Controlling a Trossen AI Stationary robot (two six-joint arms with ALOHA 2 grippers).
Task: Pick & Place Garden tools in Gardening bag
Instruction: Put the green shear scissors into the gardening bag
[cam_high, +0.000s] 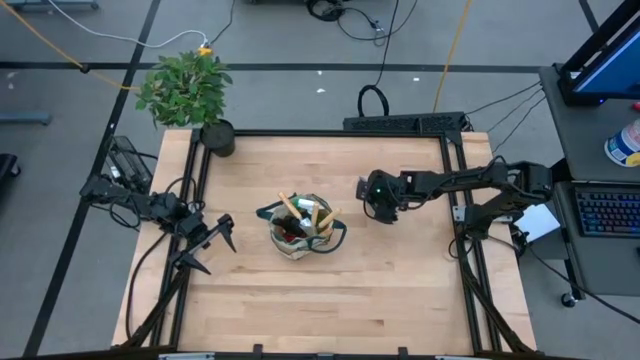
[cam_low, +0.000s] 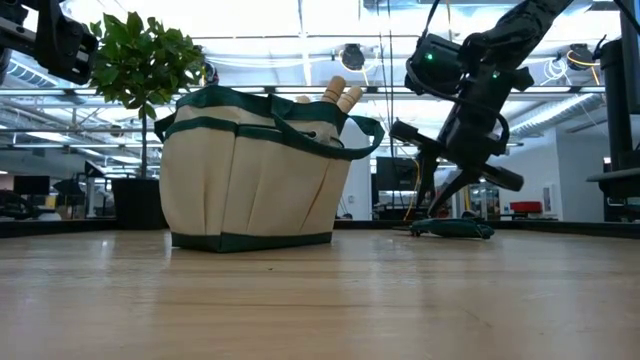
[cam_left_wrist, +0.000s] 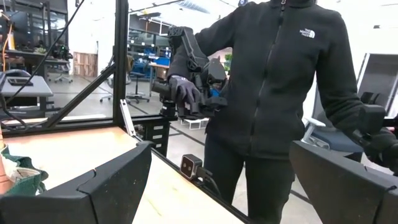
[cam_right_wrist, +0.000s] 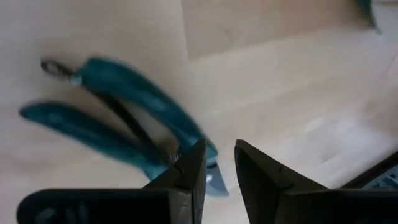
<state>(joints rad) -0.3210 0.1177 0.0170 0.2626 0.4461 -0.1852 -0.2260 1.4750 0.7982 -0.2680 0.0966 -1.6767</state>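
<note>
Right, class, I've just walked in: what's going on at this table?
Two robot arms are packing garden tools into a gardening bag at mid-table; wooden handles already poke out of it. The right gripper hangs over green-handled shears lying on the wood, fingers slightly apart, nothing held. The left gripper waits open near the table's left edge.

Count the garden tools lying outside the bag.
1: the teal-handled pruning shears, lying below the right claw, apart from the gardening bag. Others may be hidden behind the bag.
</note>
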